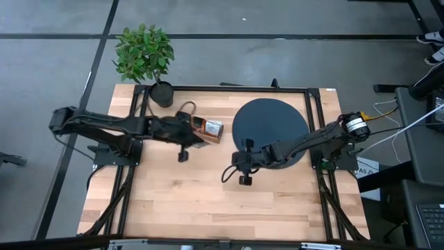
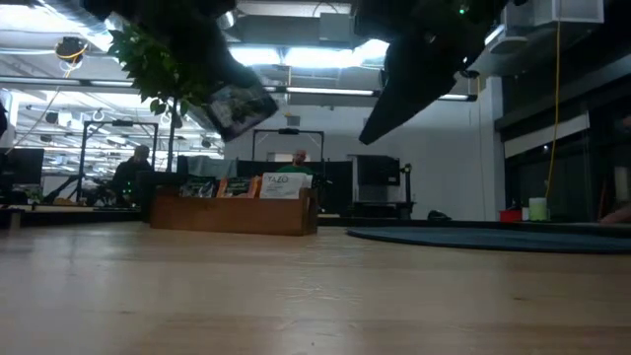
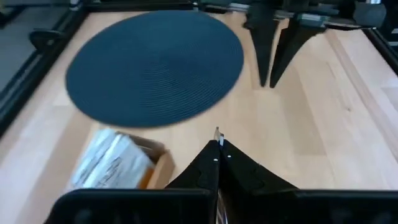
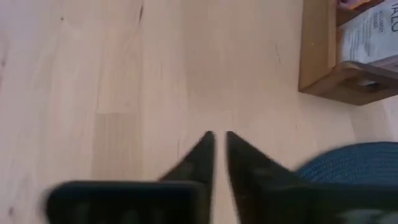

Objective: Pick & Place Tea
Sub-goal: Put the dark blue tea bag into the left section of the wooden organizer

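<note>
My left gripper (image 3: 217, 148) is shut on a tea sachet (image 2: 240, 106), dark with a greenish print, and hovers above the table beside the wooden tray (image 1: 210, 129). The tray stands on the table left of the black round disc (image 1: 269, 126) and holds more sachets upright, a white one (image 3: 115, 160) at its end. My right gripper (image 4: 219, 140) hangs over bare wood by the disc's near-left edge, narrowly open with nothing between its fingers. It also shows in the left wrist view, the right gripper (image 3: 277, 56) to the right of the disc. My left gripper pinches the sachet between its two fingers. In the wrist view only a thin edge (image 3: 217, 133) shows past the fingertips. The fingers slant down from the table's left. The sachet (image 2: 240, 106) sits tilted at the finger ends, lifted clear of table and tray.
A potted plant (image 1: 144, 55) stands at the table's far left corner. Black frame rails (image 1: 222, 89) run along the table's edges. Bare wood (image 1: 208, 201) stretches across the near half. People sit in the room beyond the table (image 2: 138, 163).
</note>
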{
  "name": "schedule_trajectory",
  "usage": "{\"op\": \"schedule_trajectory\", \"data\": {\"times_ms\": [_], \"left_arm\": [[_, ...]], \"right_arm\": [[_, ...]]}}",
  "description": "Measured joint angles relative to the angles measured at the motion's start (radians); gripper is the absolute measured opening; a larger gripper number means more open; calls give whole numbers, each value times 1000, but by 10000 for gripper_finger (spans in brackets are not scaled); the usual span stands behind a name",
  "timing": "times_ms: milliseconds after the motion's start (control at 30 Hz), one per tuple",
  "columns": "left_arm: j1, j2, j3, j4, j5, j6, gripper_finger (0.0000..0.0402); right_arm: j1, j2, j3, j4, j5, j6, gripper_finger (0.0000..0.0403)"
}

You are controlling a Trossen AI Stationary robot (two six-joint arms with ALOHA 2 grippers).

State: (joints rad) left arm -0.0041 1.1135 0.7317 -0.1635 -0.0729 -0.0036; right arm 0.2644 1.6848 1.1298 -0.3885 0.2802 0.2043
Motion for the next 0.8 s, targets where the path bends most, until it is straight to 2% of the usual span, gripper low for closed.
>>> {"op": "schedule_trajectory", "data": {"times_ms": [67,100,367,533,800], "left_arm": [[31,-58,-47,17,21,16,2],[48,-86,-71,29,33,32,2],[241,-275,-279,188,130,102,2],[381,-360,-410,283,244,140,2],[598,-421,-484,325,418,189,2]], "right_arm": [[-7,0,-18,32,0,-5,17],[-8,0,-28,52,0,-6,12],[-13,0,-113,242,-2,2,6],[-13,0,-135,287,-4,25,7],[-12,0,-140,330,-4,26,8]]}}
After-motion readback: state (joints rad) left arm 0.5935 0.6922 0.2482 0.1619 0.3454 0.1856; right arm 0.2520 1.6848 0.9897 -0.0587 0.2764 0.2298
